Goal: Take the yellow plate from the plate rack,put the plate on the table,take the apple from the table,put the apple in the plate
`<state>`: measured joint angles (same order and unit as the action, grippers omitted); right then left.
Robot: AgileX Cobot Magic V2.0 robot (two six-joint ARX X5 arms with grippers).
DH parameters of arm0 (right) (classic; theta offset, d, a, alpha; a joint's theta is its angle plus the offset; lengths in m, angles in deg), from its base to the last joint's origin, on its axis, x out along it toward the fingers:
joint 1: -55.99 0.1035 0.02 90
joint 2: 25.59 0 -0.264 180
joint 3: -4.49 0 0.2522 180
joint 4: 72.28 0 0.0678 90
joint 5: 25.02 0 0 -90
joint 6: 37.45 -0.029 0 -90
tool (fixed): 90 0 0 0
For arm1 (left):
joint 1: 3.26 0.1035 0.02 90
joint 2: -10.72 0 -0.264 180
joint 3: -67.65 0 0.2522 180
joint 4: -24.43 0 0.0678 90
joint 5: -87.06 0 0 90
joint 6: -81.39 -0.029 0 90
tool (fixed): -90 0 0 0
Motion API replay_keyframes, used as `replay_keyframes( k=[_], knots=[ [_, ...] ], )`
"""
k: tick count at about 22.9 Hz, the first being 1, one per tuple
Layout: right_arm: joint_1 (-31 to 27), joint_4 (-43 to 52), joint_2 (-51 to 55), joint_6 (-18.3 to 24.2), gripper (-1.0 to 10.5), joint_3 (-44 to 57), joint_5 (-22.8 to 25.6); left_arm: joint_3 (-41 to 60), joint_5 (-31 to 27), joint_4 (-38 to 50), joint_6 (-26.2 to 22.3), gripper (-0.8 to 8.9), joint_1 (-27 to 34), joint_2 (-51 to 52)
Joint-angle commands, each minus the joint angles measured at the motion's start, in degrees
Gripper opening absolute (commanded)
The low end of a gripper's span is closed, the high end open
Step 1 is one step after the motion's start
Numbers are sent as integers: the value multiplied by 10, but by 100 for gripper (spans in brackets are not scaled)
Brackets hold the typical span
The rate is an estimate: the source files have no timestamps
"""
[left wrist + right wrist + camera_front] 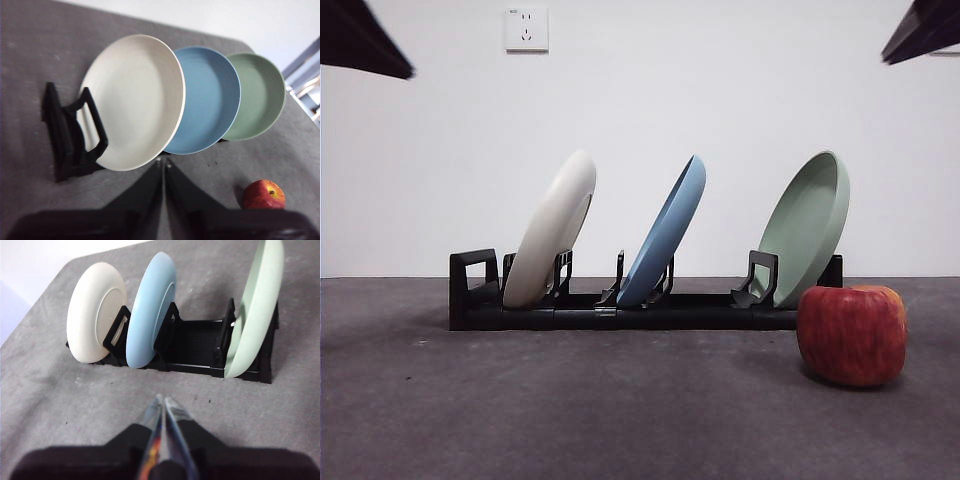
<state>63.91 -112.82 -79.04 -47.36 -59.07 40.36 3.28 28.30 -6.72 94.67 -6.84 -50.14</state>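
The yellow plate [555, 230] leans in the left slot of the black plate rack [620, 312], which stands on the grey table [520, 420]. In the left wrist view the yellow plate [135, 100] is closest to my left gripper [163, 164], which hovers above the table in front of the rack [75, 135] with its jaws shut on nothing. The red apple [852, 335] sits on the table near the rack's right end, also seen as the apple [264, 195]. From the rack's [195, 350] other side, my right gripper [164, 401] faces the middle of the rack, shut and empty.
A light blue plate [665, 235] stands in the middle slot and a pale green plate [810, 225] in the right slot, just behind the apple. Both arms show only as dark tips at the top corners. A white wall with a socket [526, 28] stands behind.
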Motion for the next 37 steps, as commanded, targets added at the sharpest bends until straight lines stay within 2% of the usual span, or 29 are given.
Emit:
replay_keyframes(
  k=[1, 3, 6, 11, 17, 20, 22, 24, 25, 31, 37],
  knots=[
    [1, 1, -17, 7, 173, -4, -8, -37, -1, -3, -15, 204, -23, -45],
    [1, 1, -28, 6, 259, -4, -8, -76, -17, -4, -15, 230, -47, -84],
    [1, 0, -36, 6, 261, -4, -8, -156, -42, -10, -15, 230, -87, -157],
    [1, 1, -36, 7, 258, -4, -7, -299, -106, -82, -49, 230, -142, -304],
    [1, 1, -36, 6, 257, -4, -5, -352, -150, -80, -58, 229, -179, -405],
    [1, 1, -36, 6, 257, -4, -5, -352, -192, -77, -63, 216, -183, -410],
    [1, 1, -36, 6, 257, -4, -5, -353, -191, -71, -63, 192, -184, -410],
    [0, 1, -36, 5, 257, -4, -5, -353, -190, -77, -73, 22, -184, -410],
    [1, 1, -36, 5, 257, -4, -5, -353, -189, -80, -76, -12, -184, -410],
    [1, 1, -36, 5, 257, -4, -5, -353, -187, -107, -76, -12, -190, -376],
    [0, 1, -36, 5, 256, -4, -4, -360, -145, -217, -109, -12, -212, -248]
  ],
)
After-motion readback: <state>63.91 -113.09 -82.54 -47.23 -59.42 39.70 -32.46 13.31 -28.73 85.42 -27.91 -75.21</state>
